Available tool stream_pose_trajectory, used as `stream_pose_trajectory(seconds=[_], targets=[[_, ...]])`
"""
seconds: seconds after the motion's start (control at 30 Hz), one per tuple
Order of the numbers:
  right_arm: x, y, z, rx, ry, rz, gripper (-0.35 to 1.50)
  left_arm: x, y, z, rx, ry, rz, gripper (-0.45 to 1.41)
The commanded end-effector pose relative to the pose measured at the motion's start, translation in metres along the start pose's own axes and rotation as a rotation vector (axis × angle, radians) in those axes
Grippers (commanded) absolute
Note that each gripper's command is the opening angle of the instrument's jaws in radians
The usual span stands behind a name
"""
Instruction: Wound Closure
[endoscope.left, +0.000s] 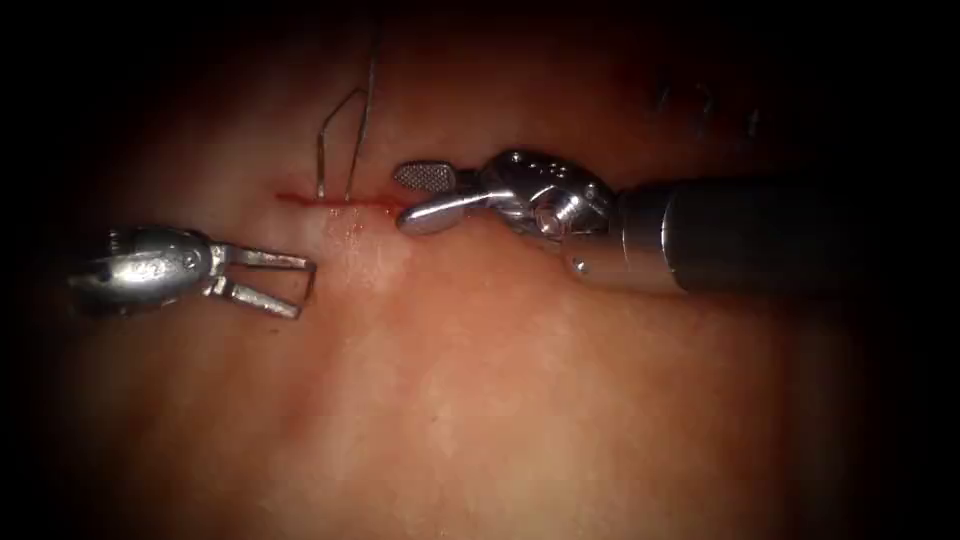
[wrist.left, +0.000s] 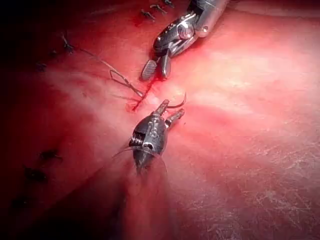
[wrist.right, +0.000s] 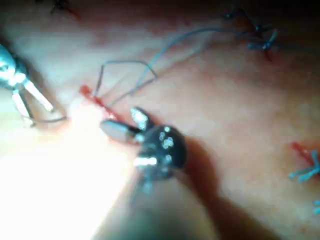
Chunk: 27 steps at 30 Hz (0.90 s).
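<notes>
Needle (endoscope.left: 310, 282), thin and hard to make out, sits across the left tool's (endoscope.left: 300, 288) parted jaw tips, in front of the cut's left part, out of the tissue (endoscope.left: 520, 400); right tool (endoscope.left: 422, 197) gapes empty at the cut; thread (endoscope.left: 345, 130) loops up into darkness; no writing legible.

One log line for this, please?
left tool open, needle at fingers, outside tissue; right tool open, empty, beside cut; thread looped from cut

Far and to the right of the cut (endoscope.left: 330, 200), a few dark old stitches (endoscope.left: 705, 100) sit in a row on the tissue (endoscope.left: 500, 400). The right wrist view shows blue knots (wrist.right: 262, 37) with short cut ends (wrist.right: 272, 36), one beside a small red mark (wrist.right: 297, 147)
</notes>
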Motion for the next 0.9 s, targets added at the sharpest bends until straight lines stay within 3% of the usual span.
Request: stream_pose_trajectory(seconds=[0.03, 0.13, 0.23, 0.4, 0.47, 0.63, 0.73, 0.9], targets=[[0.0, 0.0005, 0.0009, 0.001, 0.002, -0.003, 0.83, -0.0004, -0.0006, 0.0004, 0.003, -0.009, 0.005, 0.37], [0.0, 0.0006, 0.001, 0.001, 0.002, -0.003, 0.83, -0.0007, -0.0003, 0.0014, 0.011, -0.026, 0.007, 0.44], [0.0, 0.0006, 0.0009, 0.002, 0.005, -0.003, 0.83, -0.0002, -0.0004, 0.0026, 0.017, -0.027, 0.003, 0.66], [0.0, 0.0006, 0.001, 0.002, 0.007, -0.004, 0.78, 0.0, -0.0008, 0.0027, 0.017, -0.027, 0.0, 0.71], [-0.0001, 0.0007, 0.001, 0.002, 0.007, -0.004, 0.78, 0.0001, -0.0009, 0.0028, 0.023, -0.016, 0.0, 0.61], [-0.0002, 0.0007, 0.0011, -0.001, 0.011, -0.005, 0.74, 0.0001, -0.0015, 0.0033, 0.033, 0.003, -0.037, 0.05], [-0.0001, 0.0007, 0.0011, 0.0, 0.014, -0.004, 0.68, 0.0, -0.002, 0.0034, 0.042, 0.035, -0.102, -0.43], [0.0, 0.0007, 0.001, -0.003, 0.016, -0.003, 0.64, -0.0004, -0.0023, 0.0025, 0.029, 0.063, -0.203, -0.45]])
